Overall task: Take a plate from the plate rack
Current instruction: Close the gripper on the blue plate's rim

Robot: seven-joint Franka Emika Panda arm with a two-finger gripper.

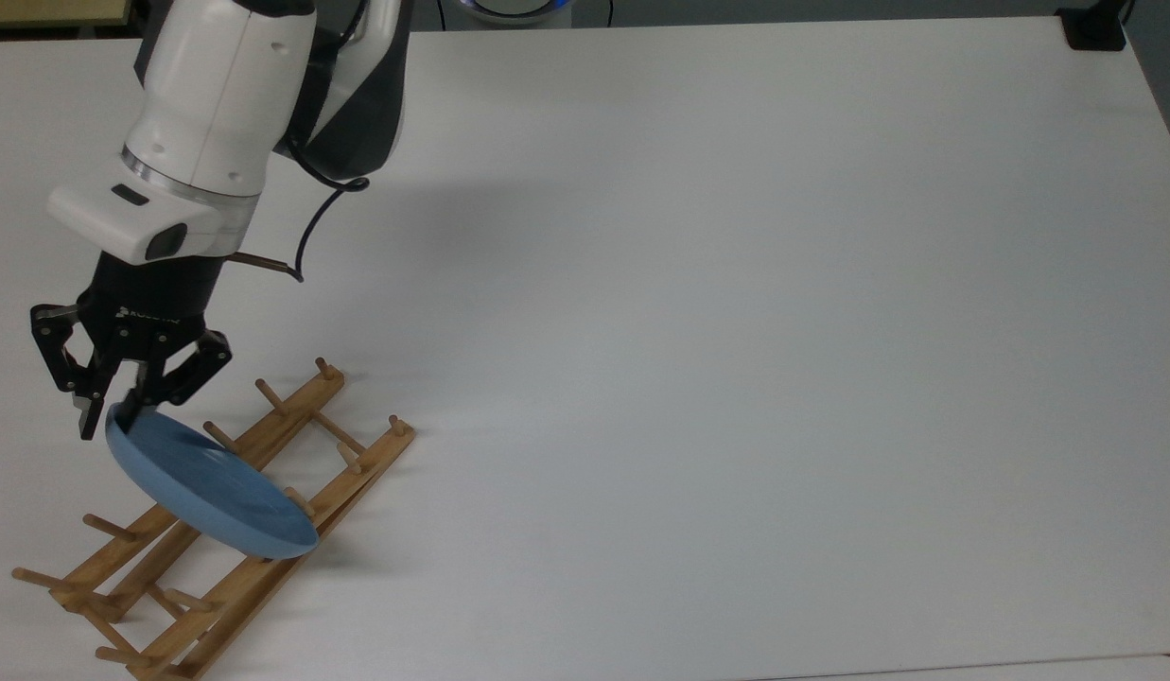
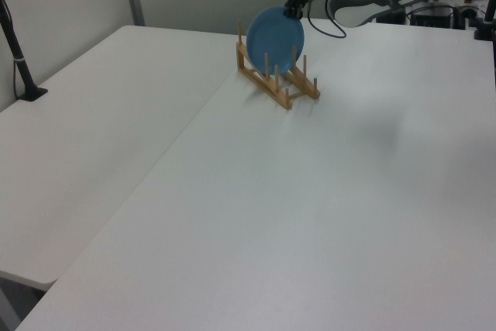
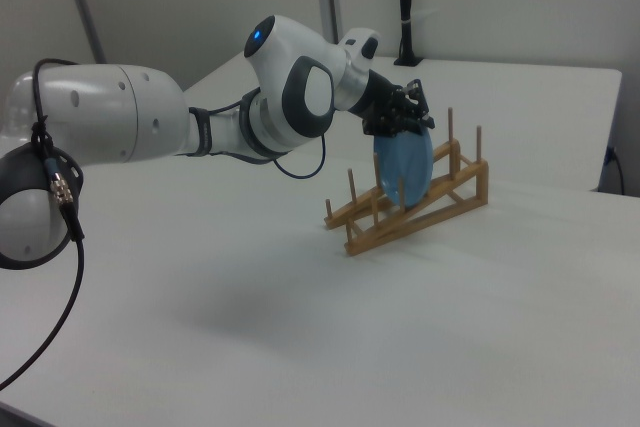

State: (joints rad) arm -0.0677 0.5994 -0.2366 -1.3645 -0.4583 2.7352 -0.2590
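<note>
The light-blue plate point(image 1: 216, 492) stands on edge between the pegs of the wooden plate rack point(image 1: 263, 577) near the top view's lower left. My gripper point(image 1: 112, 417) comes down onto the plate's upper rim, one finger on each face, still closing on that rim. In the left view the plate point(image 2: 273, 34) stands in the rack point(image 2: 273, 91) at the table's far side, with the gripper point(image 2: 293, 12) at its top edge. The right view has the gripper point(image 3: 405, 127) over the plate point(image 3: 403, 169), which still rests in the rack point(image 3: 440, 209).
The white table point(image 1: 736, 331) spreads wide to the top view's right of the rack. A black clamp base point(image 1: 1095, 28) sits at its far right corner. A black post point(image 2: 19, 52) stands at the left view's left edge, and another post point(image 3: 404, 7) behind the rack in the right view.
</note>
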